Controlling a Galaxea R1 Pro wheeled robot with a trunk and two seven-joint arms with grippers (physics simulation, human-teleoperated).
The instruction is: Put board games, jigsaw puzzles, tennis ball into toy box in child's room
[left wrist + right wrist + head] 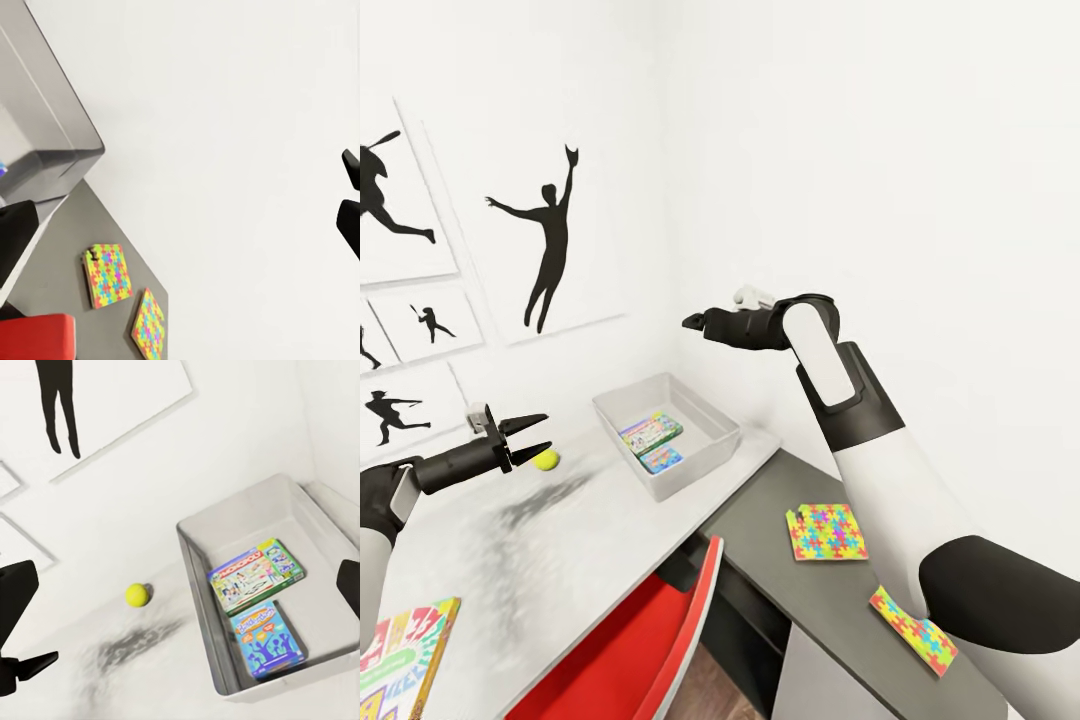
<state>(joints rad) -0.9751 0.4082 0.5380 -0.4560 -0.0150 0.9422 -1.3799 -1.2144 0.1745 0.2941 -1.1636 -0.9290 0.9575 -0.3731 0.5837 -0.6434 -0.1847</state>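
**Two games in the toy box, ball and puzzles still out**

The desk (610, 520) runs along the white wall with its pale mottled top, meeting the lower dark grey cabinet top (800, 580) at the corner. A red chair (640, 650) sits tucked under the desk edge. The toy box (705, 415) stands at the desk's far end by the corner, holding the green-edged board game (255, 574) and the blue board game (268, 639) side by side. A third board game (405, 660) lies at the near desk edge. Two jigsaw puzzles rest on the cabinet top, one (826, 531) nearer the toy box, the other (913, 630) well apart from it. The left gripper (538, 437) hovers with jaws spread and empty, well short of the tennis ball (545, 459) on the desk. The right gripper (690, 322) hangs high in the air, well short of the toy box, jaws apart and empty.
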